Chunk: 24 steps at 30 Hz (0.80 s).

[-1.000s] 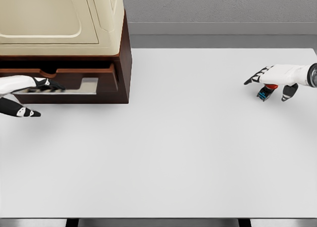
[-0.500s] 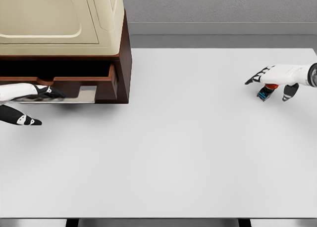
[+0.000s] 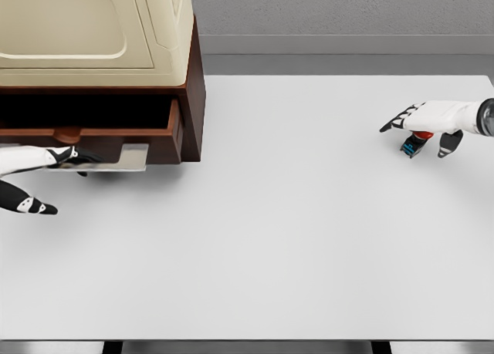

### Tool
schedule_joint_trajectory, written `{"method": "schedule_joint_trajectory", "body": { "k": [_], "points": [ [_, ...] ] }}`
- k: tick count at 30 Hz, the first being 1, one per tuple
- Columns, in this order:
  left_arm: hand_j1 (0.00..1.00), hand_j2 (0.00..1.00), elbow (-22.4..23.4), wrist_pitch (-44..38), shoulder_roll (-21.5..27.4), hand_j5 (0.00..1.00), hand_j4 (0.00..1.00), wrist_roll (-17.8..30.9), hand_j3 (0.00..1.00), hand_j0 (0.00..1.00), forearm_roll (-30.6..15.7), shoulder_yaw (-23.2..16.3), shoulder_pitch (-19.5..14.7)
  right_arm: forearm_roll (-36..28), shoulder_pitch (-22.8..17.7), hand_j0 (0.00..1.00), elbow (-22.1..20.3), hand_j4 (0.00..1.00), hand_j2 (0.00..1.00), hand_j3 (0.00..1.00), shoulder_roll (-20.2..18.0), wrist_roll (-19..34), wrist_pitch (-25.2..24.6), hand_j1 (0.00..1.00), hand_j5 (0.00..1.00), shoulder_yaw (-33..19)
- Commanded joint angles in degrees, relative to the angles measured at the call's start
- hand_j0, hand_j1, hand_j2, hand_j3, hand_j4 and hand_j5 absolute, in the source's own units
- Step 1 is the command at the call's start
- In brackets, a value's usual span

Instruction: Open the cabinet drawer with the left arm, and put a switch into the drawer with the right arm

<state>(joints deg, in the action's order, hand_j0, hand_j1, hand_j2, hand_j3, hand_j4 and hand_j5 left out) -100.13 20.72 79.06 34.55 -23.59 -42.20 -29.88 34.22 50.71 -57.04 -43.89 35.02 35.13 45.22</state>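
While my left hand [image 3: 48,158] reaches in from the left edge, its fingers [image 3: 77,155] lie under the drawer [image 3: 100,135] front, at the silver handle plate [image 3: 123,158]; I cannot tell whether they are curled round it or only touching. One dark-tipped finger hangs lower, apart from the rest, over the surface [image 3: 255,230].

On the other side, my right hand [image 3: 429,123] comes in from the right edge and sits over the switch [image 3: 415,143], a small piece with a red top and a blue and black base. Its fingers [image 3: 398,123] stretch out flat toward the left, with one more angled down just right of the switch. They look spread and relaxed; I see no grip on the switch, though the palm covers its top.

Outward from the left hand, the drawer stands partly pulled out of the dark brown cabinet [image 3: 193,99], with a dark gap above its front. A cream case [image 3: 93,30] rests on top of the cabinet. The switch is well apart from the drawer, across the white surface.
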Motion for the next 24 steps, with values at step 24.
{"method": "schedule_joint_trajectory", "body": {
  "k": [24],
  "points": [
    [0.77,0.77,-0.9,9.1,6.9,0.77,0.77,0.5,0.77,0.77,-7.0,-4.5,-0.1,-0.1,0.3,0.82,0.5,0.82,0.82,0.82,0.4,0.0,-0.1,0.82,0.82,0.6]
  ]
}}
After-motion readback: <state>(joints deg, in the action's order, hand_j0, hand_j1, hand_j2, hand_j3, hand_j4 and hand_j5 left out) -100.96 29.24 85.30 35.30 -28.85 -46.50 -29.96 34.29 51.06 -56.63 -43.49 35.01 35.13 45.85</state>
